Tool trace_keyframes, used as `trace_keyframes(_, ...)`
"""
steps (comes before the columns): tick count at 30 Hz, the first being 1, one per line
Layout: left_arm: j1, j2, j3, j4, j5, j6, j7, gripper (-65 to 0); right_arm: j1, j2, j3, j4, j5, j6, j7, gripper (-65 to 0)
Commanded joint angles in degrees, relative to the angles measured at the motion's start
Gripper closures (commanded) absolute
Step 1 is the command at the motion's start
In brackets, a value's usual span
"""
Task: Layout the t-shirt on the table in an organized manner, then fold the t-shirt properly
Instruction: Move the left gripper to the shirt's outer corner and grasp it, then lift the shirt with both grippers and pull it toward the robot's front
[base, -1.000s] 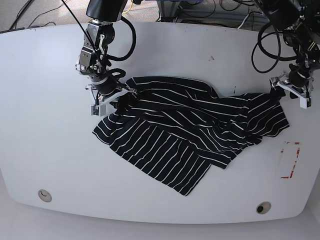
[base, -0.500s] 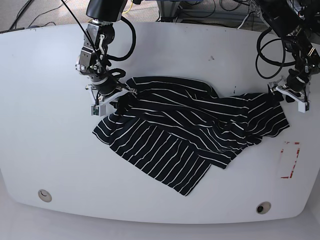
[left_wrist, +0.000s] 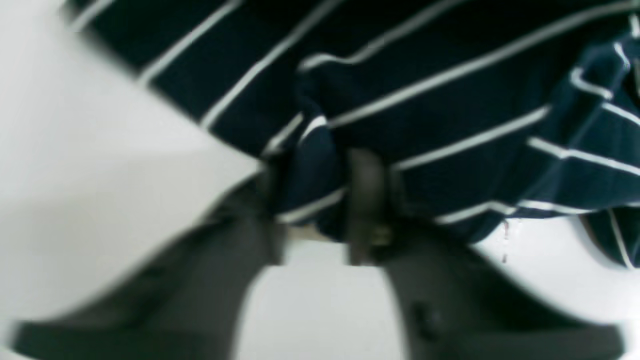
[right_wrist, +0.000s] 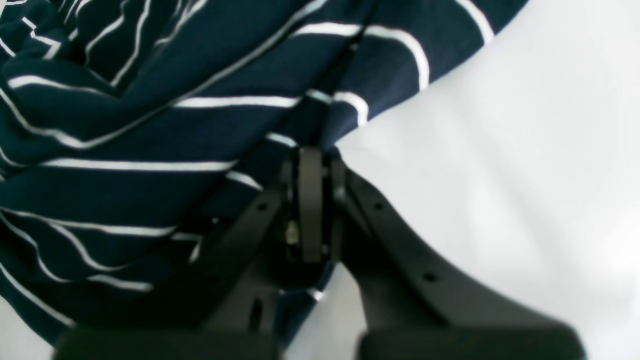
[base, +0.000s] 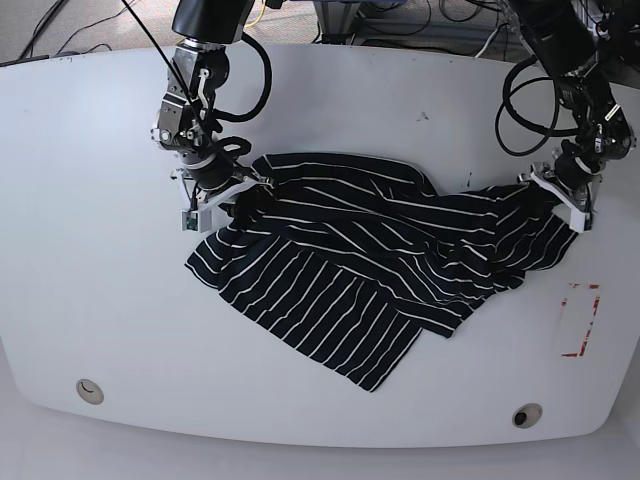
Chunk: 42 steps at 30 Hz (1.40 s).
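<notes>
Still early — the shirt (base: 380, 265) lies crumpled mid-table (base: 100, 200), nothing laid out or folded. One edge is pinched by the right gripper (right_wrist: 310, 165); a fold sits between the left gripper's (left_wrist: 320, 200) narrowed jaws.

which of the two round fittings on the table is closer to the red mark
The round fitting at the near edge beside the red mark; the other fitting sits at the opposite near corner.

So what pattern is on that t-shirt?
Dark navy t-shirt with thin white stripes, clearest in the base view.
</notes>
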Motion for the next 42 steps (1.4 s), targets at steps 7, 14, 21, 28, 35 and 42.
trace_keyframes(7,-0.5,-0.6,0.1,0.9,-0.1,-0.3,0.2,0.0,0.5,0.1,0.0,0.8,0.1,0.1,-0.1,0.0)
trace_keyframes(14,-0.4,-0.8,0.1,4.7,-0.1,-0.3,0.2,0.0,0.5,0.1,0.0,4.7,0.1,0.1,-0.1,0.0)
trace_keyframes(21,1.2,-0.9,4.1,13.8,0.0,-0.3,0.2,0.0,0.4,0.1,0.0,9.8,0.1,0.1,-0.2,0.0)
trace_keyframes(28,1.4,-0.8,5.6,23.8,0.0,-0.3,0.2,0.0,0.5,0.9,0.1,15.0,0.1,0.1,-0.2,0.0)
trace_keyframes(35,0.0,-0.8,7.3,32.2,0.0,-0.3,0.2,0.0,0.6,1.8,0.0,20.7,0.1,0.1,-0.3,0.0)
trace_keyframes(42,-3.8,-1.0,7.7,39.1,0.0,-0.3,0.2,0.0,3.4,6.7,0.2,25.7,0.1,-0.2,-2.3,0.0)
